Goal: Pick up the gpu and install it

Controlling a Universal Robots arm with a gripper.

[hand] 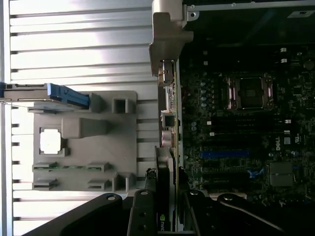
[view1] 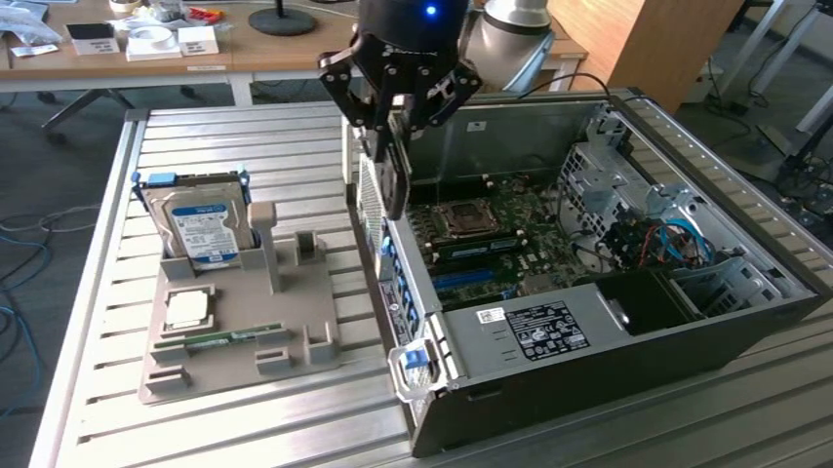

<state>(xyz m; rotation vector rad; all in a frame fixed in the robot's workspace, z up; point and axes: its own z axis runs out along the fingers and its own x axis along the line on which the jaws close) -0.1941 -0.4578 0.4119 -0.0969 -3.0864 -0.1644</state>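
Black fingers of the claw sit closest to the wrist lens, clamped on the gpu. The card hangs edge-on straight below the claw, with its pale bracket at one end. Seen from outside, the claw holds the gpu upright over the rear edge of the open computer case, not seated in anything. The motherboard and its blue slot lie lower and off to the side of the claw, inside the case. The grey holder, with the hard drive and memory stick, rests on the worktop on the claw's other side, well apart.

The main risk, as I judge it, is the bracket catching on the case's rear wall during descent, since the card hangs so close to that wall. A card twisted even a little in the grip would meet the slot askew, and pressing then could bend the connector edge or stress the board. The grip is near one edge, so a snag could also lever the card loose.
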